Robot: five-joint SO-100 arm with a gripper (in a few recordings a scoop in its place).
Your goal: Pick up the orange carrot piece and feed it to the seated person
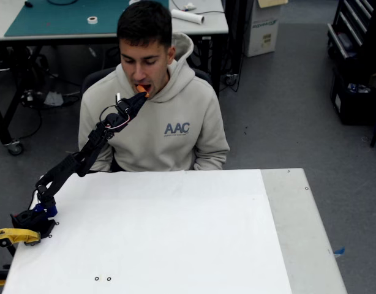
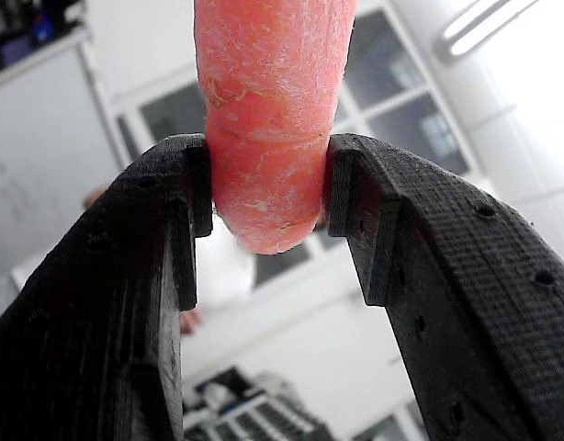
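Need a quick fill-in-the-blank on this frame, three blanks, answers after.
1. The tool is shut on the ___ carrot piece.
2. The carrot's free end is at the seated person's ___.
3. The lettering on the hoodie reads ___.
Answers: orange; mouth; AAC

My arm (image 1: 71, 165) is black, slender and jointed, with thin cables looped near the wrist and a blue part at its base. My end effector (image 2: 268, 197) has two black, textured fingers (image 2: 429, 303) with small round holes.
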